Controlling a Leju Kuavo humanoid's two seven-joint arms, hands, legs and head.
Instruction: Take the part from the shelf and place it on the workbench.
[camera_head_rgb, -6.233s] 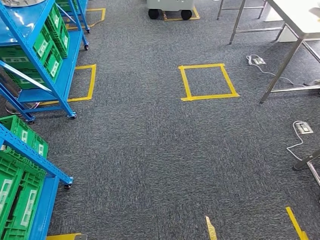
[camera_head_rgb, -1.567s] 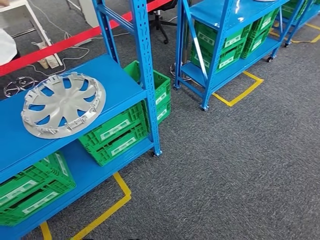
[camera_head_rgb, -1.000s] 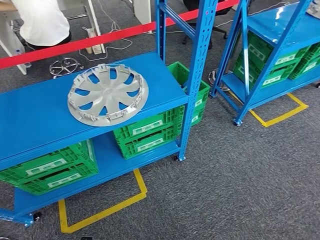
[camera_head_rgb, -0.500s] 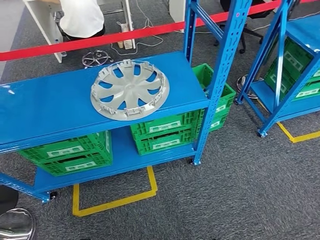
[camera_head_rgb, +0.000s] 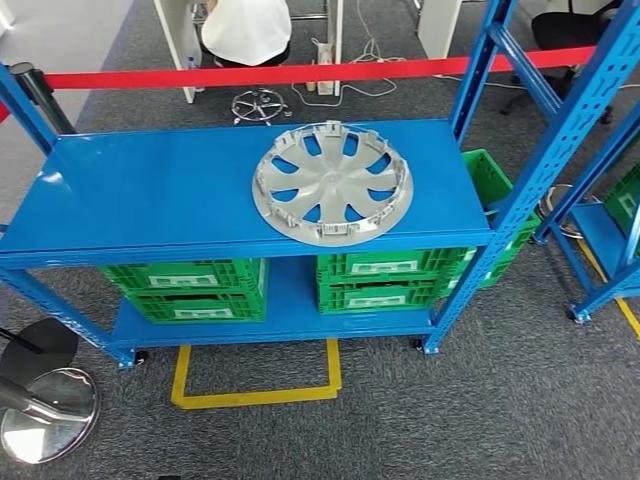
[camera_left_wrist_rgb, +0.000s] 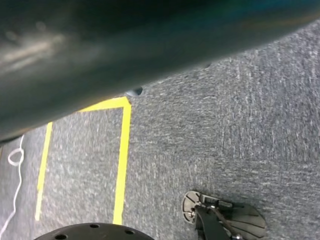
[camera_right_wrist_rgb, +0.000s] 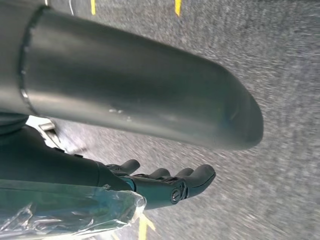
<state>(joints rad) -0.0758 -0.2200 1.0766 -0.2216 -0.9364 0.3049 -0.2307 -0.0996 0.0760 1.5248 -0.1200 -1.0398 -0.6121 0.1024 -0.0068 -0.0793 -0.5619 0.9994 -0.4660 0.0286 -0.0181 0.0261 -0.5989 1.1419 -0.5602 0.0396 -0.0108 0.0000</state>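
You're looking at a matt silver-grey plastic wheel cover (camera_head_rgb: 332, 183) on a glossy blue painted metal shelf (camera_head_rgb: 151, 190). Below it sit ribbed green plastic crates (camera_head_rgb: 189, 290) over rough grey carpet (camera_head_rgb: 490, 400). Your right hand (camera_right_wrist_rgb: 166, 185) looks smooth, dark and faintly glossy.

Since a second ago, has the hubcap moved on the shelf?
No. The hubcap lies at the same shelf end; the camera turned.

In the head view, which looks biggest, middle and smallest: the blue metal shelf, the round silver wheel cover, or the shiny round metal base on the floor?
1. Blue metal shelf, by far the widest.
2. Round silver wheel cover lying on it.
3. Shiny round metal base on the carpet; it looks smallest and sits farther from the camera.
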